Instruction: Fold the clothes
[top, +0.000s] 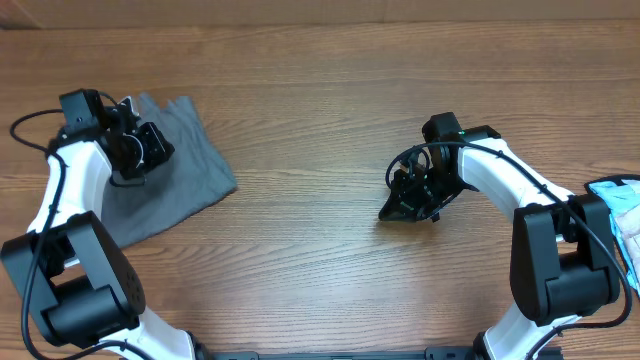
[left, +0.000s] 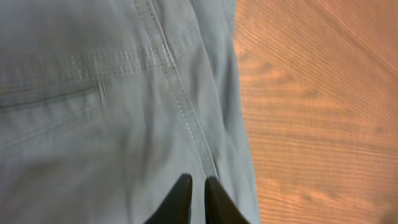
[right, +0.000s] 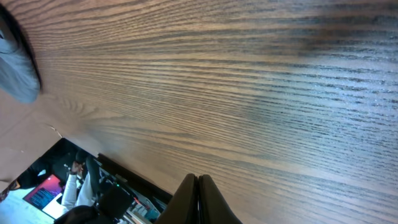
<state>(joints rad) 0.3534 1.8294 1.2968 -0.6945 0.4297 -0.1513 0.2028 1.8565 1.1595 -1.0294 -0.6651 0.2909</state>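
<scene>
Overhead: the shorts (top: 170, 170) lie at the left end of the table (top: 320, 90), a grey patch whose long axis runs slantwise from the far side toward the near-left edge. The left gripper (top: 140, 150) hangs directly over their left part, so the cloth spreads away from it toward the middle of the table. The right gripper (top: 405, 205) sits low over bare wood, well apart from the shorts, with open table between. The left arm is plainly the nearer; the right would have to cross toward the left to reach the shorts' nearest corner.

Left wrist: the shorts (left: 93, 124) fill the left and middle of the view, bare table (left: 311, 124) to the right. A stitched seam (left: 180, 99) runs down the cloth almost straight to the left gripper (left: 198, 198), so the fingers line up along it, just inside the cloth's edge. The fingers (left: 180, 199) stand nearly together with a thin slit between; I cannot tell whether a pinch of fabric is in it.

Right wrist: the right gripper (right: 198, 199) is fully closed, its fingers pressed flat together, with nothing in them. Only wood grain (right: 249, 93) lies ahead of it; the shorts are partly in this view, at the upper left edge.
</scene>
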